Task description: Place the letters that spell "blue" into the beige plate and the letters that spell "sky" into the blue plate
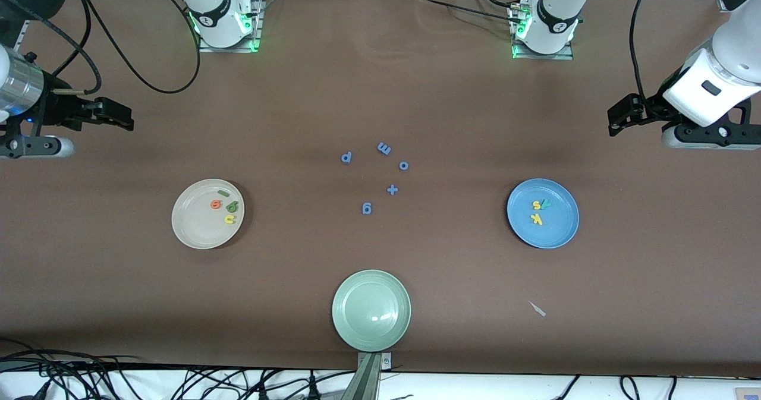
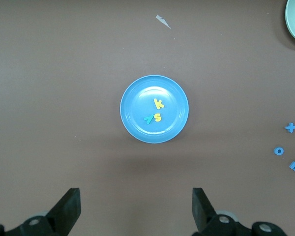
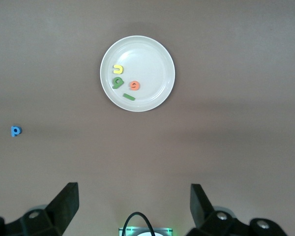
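Five blue letters only frontally.

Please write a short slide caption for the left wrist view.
Open left gripper above the table, with yellow "k", yellow "s" and teal "y" in the blue plate.

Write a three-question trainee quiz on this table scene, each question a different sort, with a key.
1. True or false: the round cream-beige plate holds four small foam letters.
2. Multiple choice: the round pale green plate holds A) the yellow "k" B) nothing C) a blue letter.
3. Fill in: the teal-green foam "y" lies in the round ____ plate.

Key:
1. True: green "b", thin green bar "l", yellow "u", orange "e".
2. B.
3. Blue, beside the yellow "s" and yellow "k".
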Robot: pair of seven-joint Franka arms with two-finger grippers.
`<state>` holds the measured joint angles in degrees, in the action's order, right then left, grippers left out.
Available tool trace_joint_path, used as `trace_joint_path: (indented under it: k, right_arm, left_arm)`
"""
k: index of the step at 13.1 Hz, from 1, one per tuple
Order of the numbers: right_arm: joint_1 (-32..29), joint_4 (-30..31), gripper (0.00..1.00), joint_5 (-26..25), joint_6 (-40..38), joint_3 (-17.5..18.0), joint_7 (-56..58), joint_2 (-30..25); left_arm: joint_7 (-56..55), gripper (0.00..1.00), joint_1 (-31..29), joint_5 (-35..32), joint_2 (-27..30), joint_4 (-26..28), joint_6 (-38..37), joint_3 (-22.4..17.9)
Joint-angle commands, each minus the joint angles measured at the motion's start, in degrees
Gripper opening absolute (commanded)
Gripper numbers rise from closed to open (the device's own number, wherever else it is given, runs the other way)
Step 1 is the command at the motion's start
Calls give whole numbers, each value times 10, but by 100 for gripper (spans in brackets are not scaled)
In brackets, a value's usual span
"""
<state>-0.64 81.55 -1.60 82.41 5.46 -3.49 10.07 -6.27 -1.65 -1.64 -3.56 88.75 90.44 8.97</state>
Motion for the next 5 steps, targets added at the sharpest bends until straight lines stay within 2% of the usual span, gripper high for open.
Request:
trace_joint_path:
  k: [1,5]
  right_arm:
    - [-3,-3,100,-6,1,4,9,-1]
    - [-5,-5,100,-7,-1,4,9,0]
  left_arm:
    - [8,100,-4,7,4,-6,-10,3]
    - [8,100,-5,7,3,-6,-10,3]
